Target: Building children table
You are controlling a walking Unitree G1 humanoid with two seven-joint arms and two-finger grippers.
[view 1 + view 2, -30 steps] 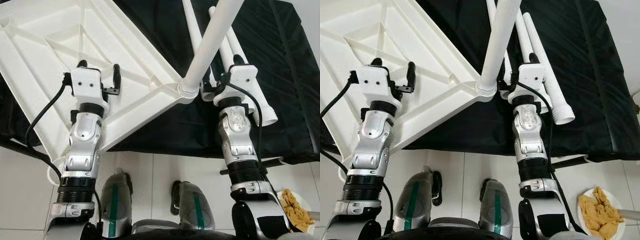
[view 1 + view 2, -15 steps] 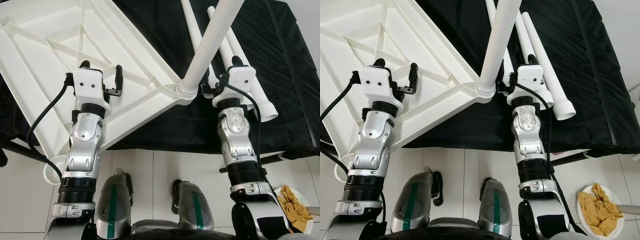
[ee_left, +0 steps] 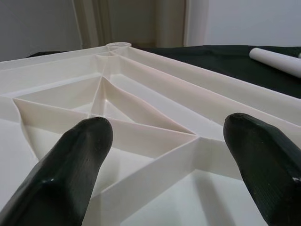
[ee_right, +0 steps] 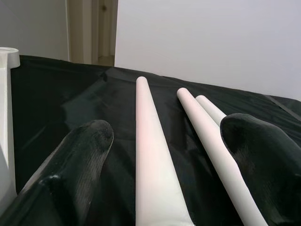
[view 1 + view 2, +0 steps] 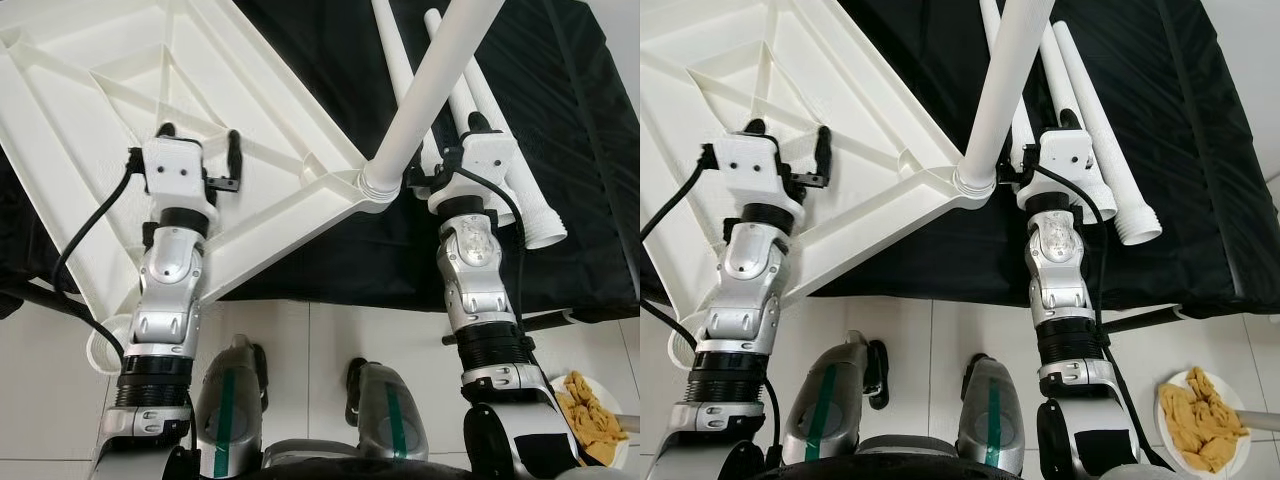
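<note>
Upturned white ribbed plastic tabletop [image 5: 130, 110] is lying on black-covered bench [image 5: 560, 130]; left claw [image 3: 169, 165] is hovering wide above it, right claw [image 4: 164, 174] wide astride loose white tapered legs [image 4: 150, 165]. Centring one leg before closing seems advisable.

Tabletop [image 5: 120, 130]: inverted, on cloth-covered surface [image 5: 330, 260], occupies 9–12 o'clock; one corner overhangs floor [image 5: 320, 340] at 8 o'clock.
Fitted leg [image 5: 425, 95]: stands in tabletop corner socket at centre, rises toward 1 o'clock.
Loose legs [image 5: 1090, 150]: lie side by side on surface at 1–2 o'clock, right of fitted leg.
Left gripper [image 5: 197, 152]: over tabletop, 10 o'clock.
Right gripper [image 4: 164, 155]: over loose legs, fingers apart.
Plate [image 5: 1200, 425]: on floor, 4 o'clock.
</note>
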